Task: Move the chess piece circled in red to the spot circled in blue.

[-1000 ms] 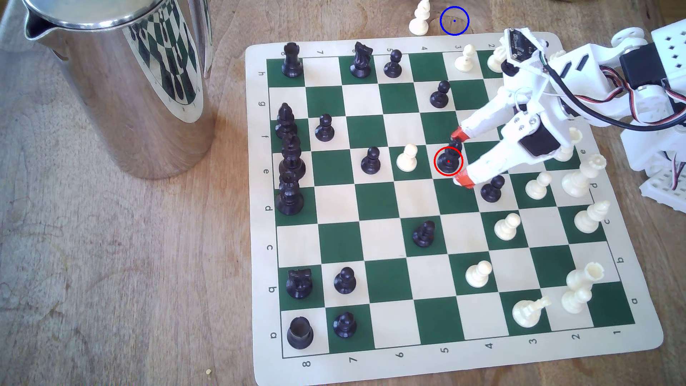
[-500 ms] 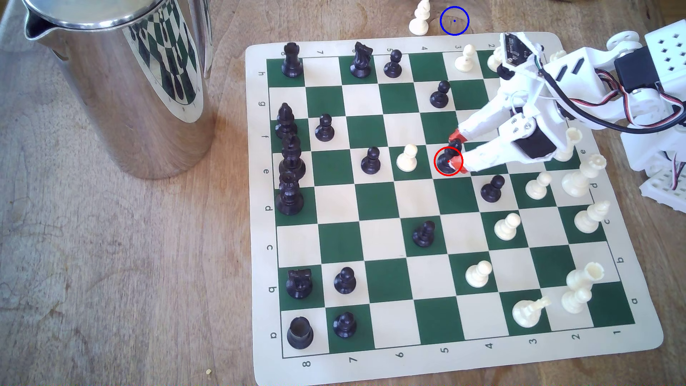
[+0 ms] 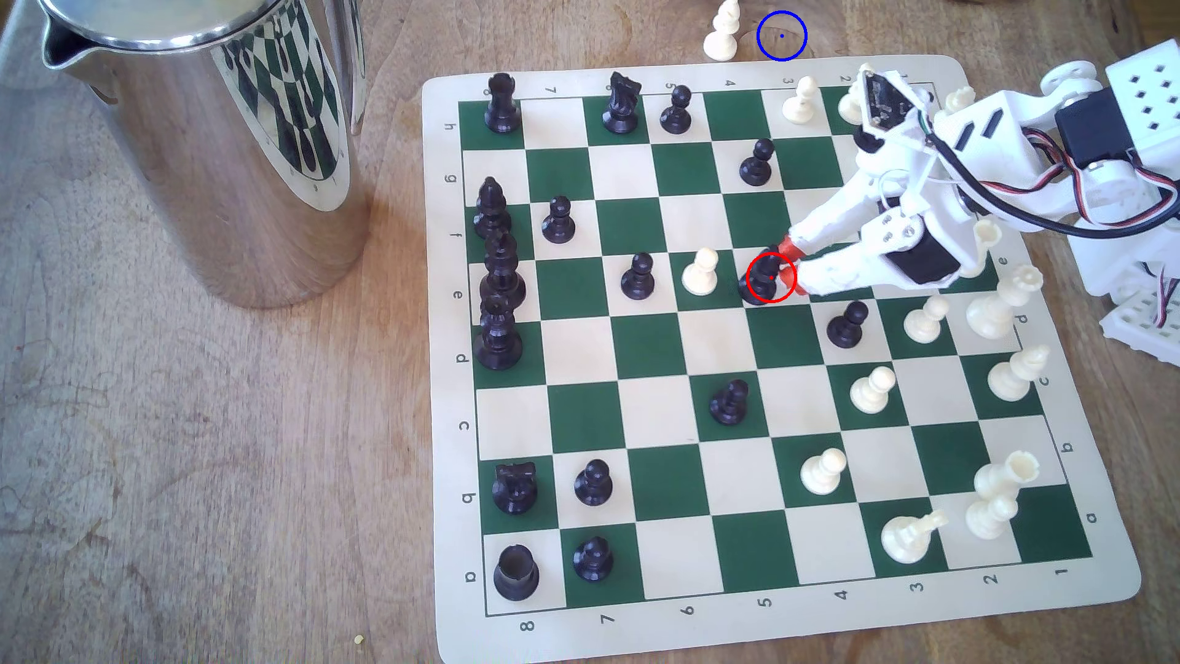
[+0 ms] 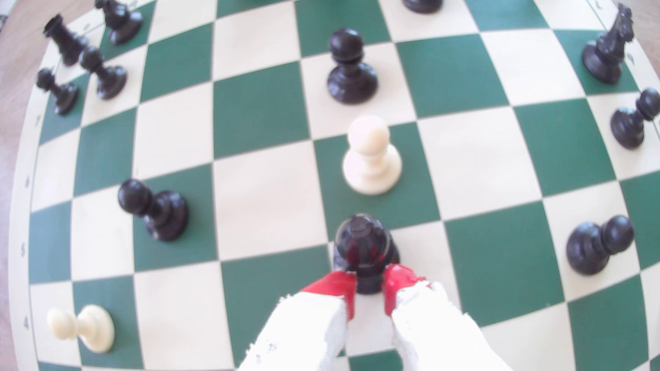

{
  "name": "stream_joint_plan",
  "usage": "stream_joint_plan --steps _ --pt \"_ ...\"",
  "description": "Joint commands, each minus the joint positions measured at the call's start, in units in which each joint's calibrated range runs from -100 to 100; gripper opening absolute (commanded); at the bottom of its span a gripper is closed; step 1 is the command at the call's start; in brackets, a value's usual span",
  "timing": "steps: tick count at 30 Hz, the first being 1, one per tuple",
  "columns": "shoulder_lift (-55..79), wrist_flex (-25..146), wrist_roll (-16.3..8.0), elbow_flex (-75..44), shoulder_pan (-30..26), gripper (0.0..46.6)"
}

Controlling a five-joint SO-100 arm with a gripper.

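Observation:
The chess piece (image 3: 758,284), a small glossy black bishop, stands on a cream square near the board's middle, under the drawn red ring. My gripper (image 3: 792,264) reaches in from the exterior view's right, its red-tipped fingers shut on the piece's neck. In the wrist view the chess piece (image 4: 362,246) sits squeezed between the two red fingertips (image 4: 334,285) of the gripper (image 4: 368,285). Its base looks nudged a little toward the exterior view's left. The spot (image 3: 789,43), bare wood inside a blue ring, lies off the board beyond its far edge.
A white pawn (image 3: 700,273) stands one square to the exterior view's left of the held piece, and a black pawn (image 3: 846,325) sits just nearer. A white bishop (image 3: 721,35) stands on the wood beside the spot. A steel pitcher (image 3: 211,140) occupies the far left.
The fingers were spread around the black bishop, then closed onto it. The bishop's base has shifted slightly toward the exterior view's left.

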Motion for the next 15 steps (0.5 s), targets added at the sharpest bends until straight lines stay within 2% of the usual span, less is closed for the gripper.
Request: stream_joint_plan --steps 1,2,3,4,6,7,11,15 --pt "-0.6 -1.0 -0.3 -4.0 0.1 1.5" --pt "-0.7 -0.9 -0.3 -3.9 0.1 2.1" --pt "-0.8 -0.9 -0.4 -3.9 0.2 4.7" --pt "-0.9 -1.1 -0.6 -3.9 0.2 8.9" --pt "-0.9 -1.2 -0.7 -4.0 0.3 13.6" --pt "-0.9 -1.3 -0.7 -4.0 0.5 17.7" --pt "-0.8 -2.1 -0.7 -4.1 1.3 21.9" --pt "-0.7 -2.6 -0.6 -5.7 2.0 23.3"
